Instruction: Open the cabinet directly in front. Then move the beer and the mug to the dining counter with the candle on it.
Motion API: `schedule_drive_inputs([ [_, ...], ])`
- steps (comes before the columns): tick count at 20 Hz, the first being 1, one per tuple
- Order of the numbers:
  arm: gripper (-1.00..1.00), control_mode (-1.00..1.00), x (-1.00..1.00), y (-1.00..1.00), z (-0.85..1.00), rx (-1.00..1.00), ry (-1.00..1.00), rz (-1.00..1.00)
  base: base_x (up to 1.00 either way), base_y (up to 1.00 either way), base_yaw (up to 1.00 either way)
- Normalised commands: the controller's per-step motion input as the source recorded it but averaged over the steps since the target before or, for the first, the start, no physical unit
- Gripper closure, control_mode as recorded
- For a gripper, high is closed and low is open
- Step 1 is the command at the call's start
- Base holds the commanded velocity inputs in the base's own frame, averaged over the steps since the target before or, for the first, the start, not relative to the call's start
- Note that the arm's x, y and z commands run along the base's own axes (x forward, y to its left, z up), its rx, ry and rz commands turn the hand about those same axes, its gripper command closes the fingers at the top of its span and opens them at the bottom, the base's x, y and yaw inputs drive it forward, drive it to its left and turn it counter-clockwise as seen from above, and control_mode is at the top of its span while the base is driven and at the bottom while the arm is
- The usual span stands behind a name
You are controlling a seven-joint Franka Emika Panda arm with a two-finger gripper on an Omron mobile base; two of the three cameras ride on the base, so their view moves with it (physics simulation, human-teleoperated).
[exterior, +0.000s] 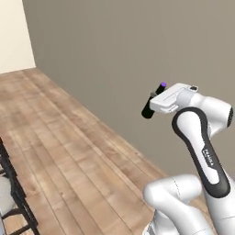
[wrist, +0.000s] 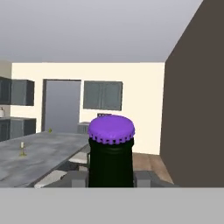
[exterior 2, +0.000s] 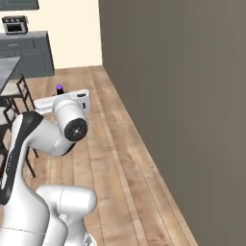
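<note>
While we look along the hand, our two-finger gripper (wrist: 111, 178) is clamped on the slim, near-black glass beer bottle with the bluish-purple cap (wrist: 111, 151), its dark neck rising right between the fingertips and the cap facing us. From the left base view, we see that bottle (exterior: 153, 101) carried high in the air, tilted, sticking out past the white hand in front of the plain grey-brown wall (exterior: 137, 55), well above the wooden plank floor (exterior: 69, 156). Over on the right base view, we catch just the purple cap (exterior 2: 59, 89) peeking above the white wrist. Ahead of the hand lies the large island with the grey-veined marble top (wrist: 43, 153), and on it, well off to the left, stands the short cream candle in its small golden holder (wrist: 22, 149). Dark grey wall cabinets (wrist: 103, 95) hang on the cream wall beyond.
</note>
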Motion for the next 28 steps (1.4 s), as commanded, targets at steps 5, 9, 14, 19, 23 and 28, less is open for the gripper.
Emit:
schedule_drive_inputs([
  [5,1.0,1.0,0.0,0.0,0.0,0.0,0.0,0.0,1.0,0.15,0.15],
  [9,1.0,1.0,0.0,0.0,0.0,0.0,0.0,0.0,1.0,0.16,0.15],
  [14,1.0,1.0,0.0,0.0,0.0,0.0,0.0,0.0,1.0,0.14,0.17],
  [19,1.0,1.0,0.0,0.0,0.0,0.0,0.0,0.0,1.0,0.04,0.22],
  [23,1.0,1.0,0.0,0.0,0.0,0.0,0.0,0.0,1.0,0.0,0.41],
  [28,1.0,1.0,0.0,0.0,0.0,0.0,0.0,0.0,0.15,-0.02,0.92],
])
